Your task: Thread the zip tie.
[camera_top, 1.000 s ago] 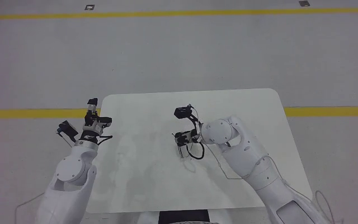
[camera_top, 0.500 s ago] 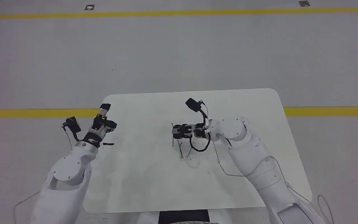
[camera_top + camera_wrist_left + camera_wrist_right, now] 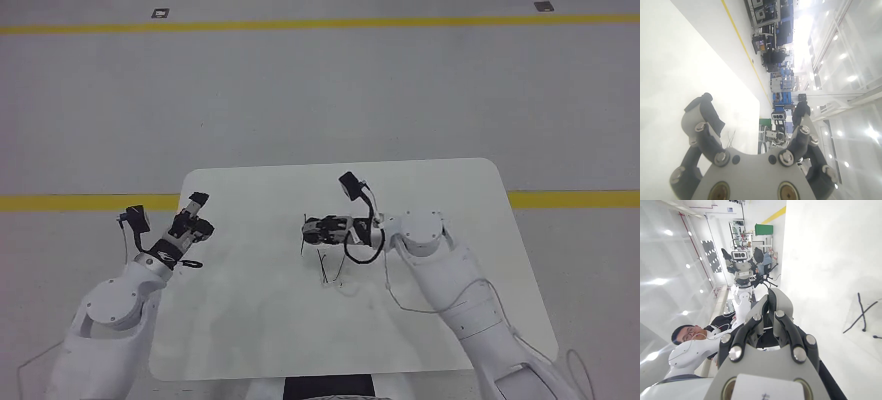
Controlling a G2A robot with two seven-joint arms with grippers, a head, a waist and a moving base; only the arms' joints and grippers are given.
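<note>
Zip ties, only half made out

The right wrist view cuts one of the zip ties (image 3: pixel 862 314) off at its edge. From above they are black threads on the counter (image 3: pixel 250 320), too thin to count. The right end effector hides part of them.

There is one white table (image 3: pixel 440 300). Two grippers are in sight, the left gripper (image 3: pixel 754 101) and the right gripper (image 3: pixel 770 298), each with two fingers. On the table I count two black zip ties (image 3: pixel 860 304), plus the end of a third zip tie (image 3: pixel 875 336) just beside them. Two yellow floor lines (image 3: pixel 300 23) run past, and one green bin (image 3: pixel 763 229) stands in the room behind.
</note>
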